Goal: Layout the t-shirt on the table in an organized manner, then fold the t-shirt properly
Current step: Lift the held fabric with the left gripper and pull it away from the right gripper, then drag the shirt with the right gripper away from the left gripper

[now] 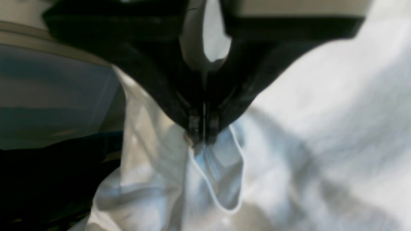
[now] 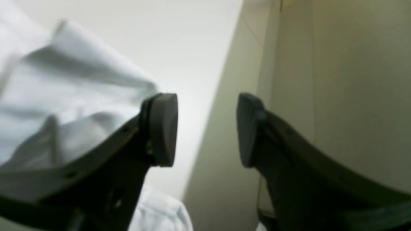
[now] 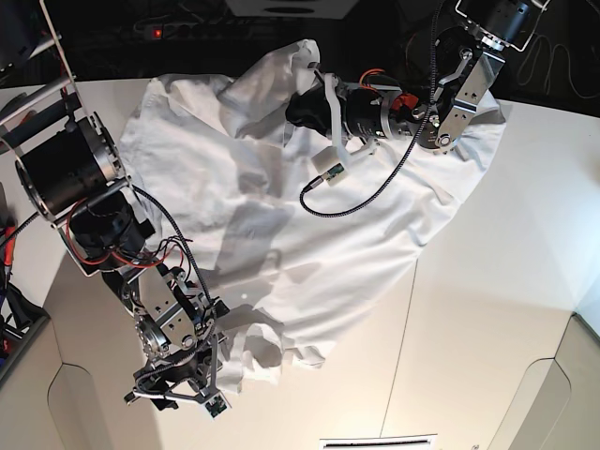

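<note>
Base view shows the t-shirt, plain white soft cotton with no print or readable label, spread in a wrinkled, roughly diagonal heap across the matte white table, from 11 o'clock down to about 6 o'clock. A thin dark seam line runs across the tabletop at 5 o'clock. The left gripper, at 12 o'clock, lifts a peak of cloth there; a black cable loops from its arm over the fabric. In the left wrist view the left gripper has its black jaws pinched together on a fold of the shirt, a hemmed edge hanging in a loop just below the tips. The right gripper sits at 7 o'clock by the shirt's lower bunched corner. In the right wrist view its jaws stand wide apart around nothing, the ribbed dark pads bare, crumpled white cloth lying beside the one finger at 9 o'clock. Both wrist views are blurred.
</note>
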